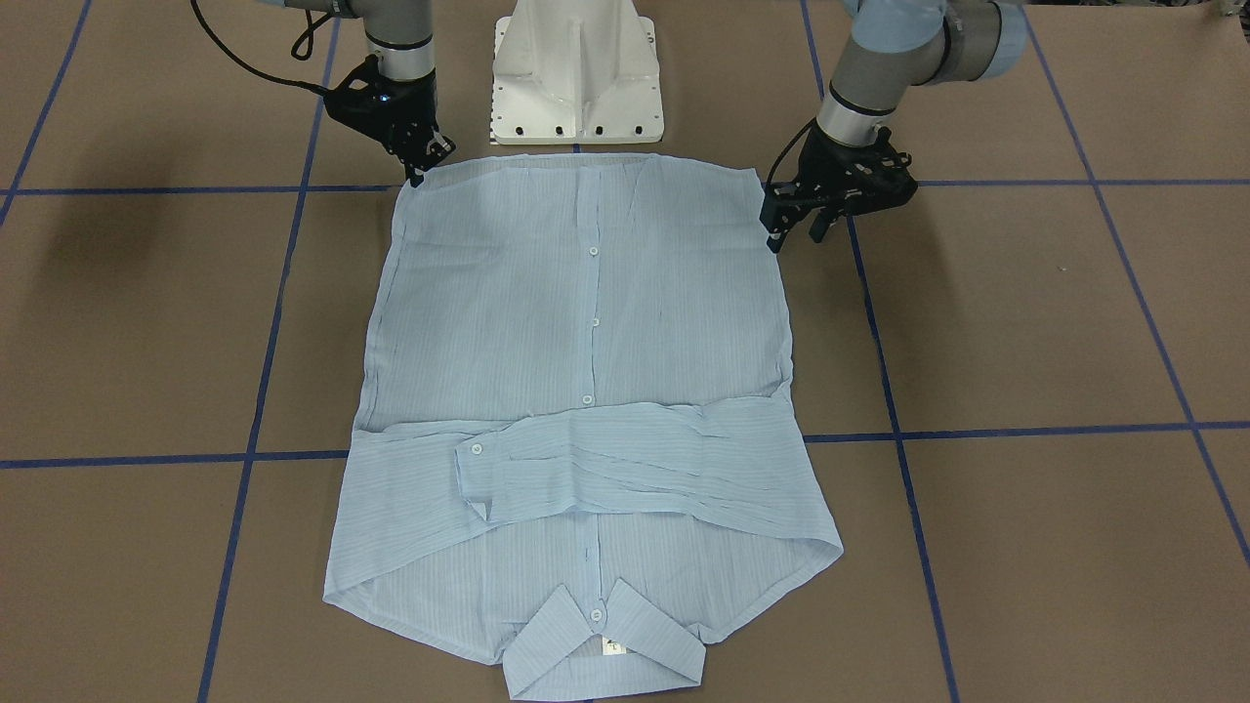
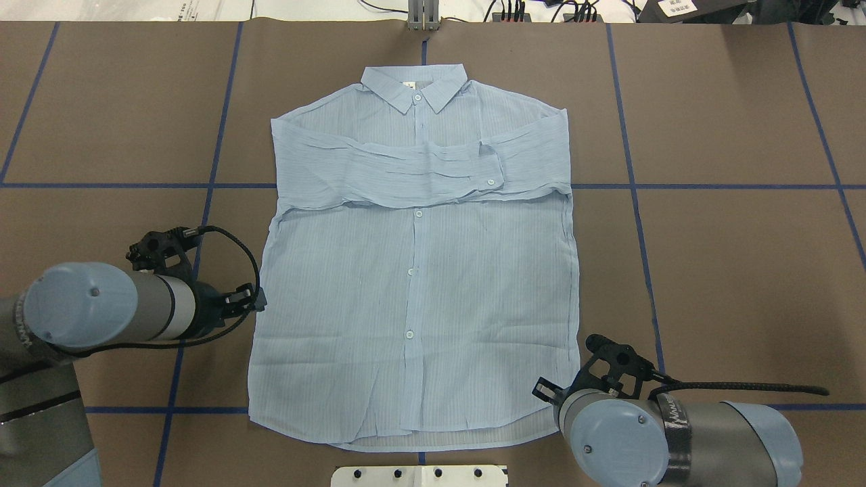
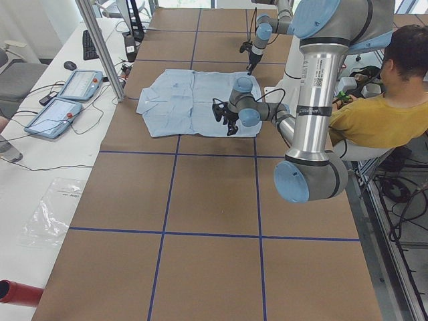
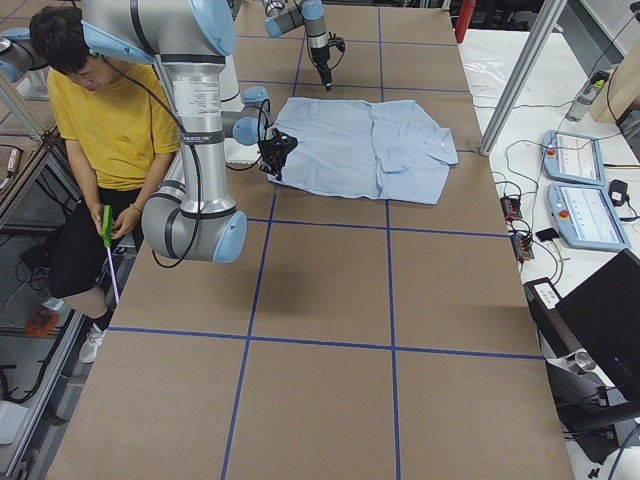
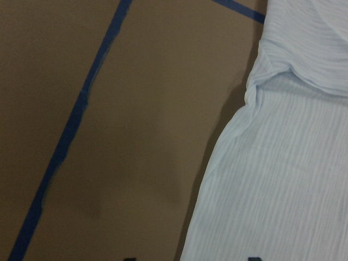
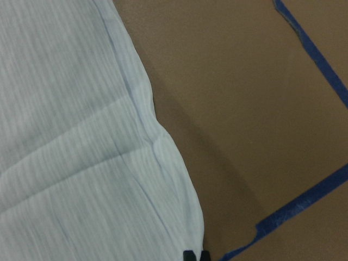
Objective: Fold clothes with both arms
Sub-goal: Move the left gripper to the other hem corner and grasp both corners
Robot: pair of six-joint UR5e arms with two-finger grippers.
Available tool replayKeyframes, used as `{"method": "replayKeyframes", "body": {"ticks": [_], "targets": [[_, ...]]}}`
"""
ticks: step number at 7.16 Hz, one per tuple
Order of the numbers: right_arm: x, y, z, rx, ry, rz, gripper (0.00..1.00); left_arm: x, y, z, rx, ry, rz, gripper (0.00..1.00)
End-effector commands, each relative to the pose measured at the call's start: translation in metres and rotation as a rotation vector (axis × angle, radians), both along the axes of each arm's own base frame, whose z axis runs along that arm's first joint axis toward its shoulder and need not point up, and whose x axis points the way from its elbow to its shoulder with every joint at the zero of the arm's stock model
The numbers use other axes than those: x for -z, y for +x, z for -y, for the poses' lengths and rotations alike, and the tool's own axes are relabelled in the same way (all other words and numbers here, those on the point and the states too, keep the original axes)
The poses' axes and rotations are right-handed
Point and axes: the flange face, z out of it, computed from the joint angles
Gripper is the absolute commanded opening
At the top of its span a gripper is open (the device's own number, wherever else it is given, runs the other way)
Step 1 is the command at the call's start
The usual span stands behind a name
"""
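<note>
We show the shirt (image 1: 586, 322) as thin, half-sheer woven cloth, matt and lightly creased, with smooth, glossy plastic-looking buttons (image 1: 593, 252). The table cover (image 1: 1025, 322) reads as matt brown paper crossed by smooth blue tape (image 1: 1025, 427). On the left arm (image 2: 162, 308) and right arm (image 2: 703, 433) we note satin grey metal tubes and semi-gloss pale blue caps (image 2: 81, 304); the pedestal (image 1: 576, 68) is glossy white

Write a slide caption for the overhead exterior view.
Blue shirt lies flat, sleeves folded across; left pincer and right pincer flank its lower half.
</note>
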Motion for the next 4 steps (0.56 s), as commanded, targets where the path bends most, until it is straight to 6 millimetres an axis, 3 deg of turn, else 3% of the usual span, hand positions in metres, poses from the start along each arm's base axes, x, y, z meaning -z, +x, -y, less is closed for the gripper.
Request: {"method": "replayKeyframes", "body": {"ticks": [1, 4], "targets": [[0.007, 0.000, 0.000, 0.000, 0.000, 0.014, 0.00, -0.001, 0.025, -0.041, -0.040, -0.051, 0.003, 0.65], [0.011, 0.007, 0.007, -0.013, 0.003, 0.024, 0.00, -0.013, 0.040, -0.072, -0.099, -0.072, 0.047, 0.58]]}}
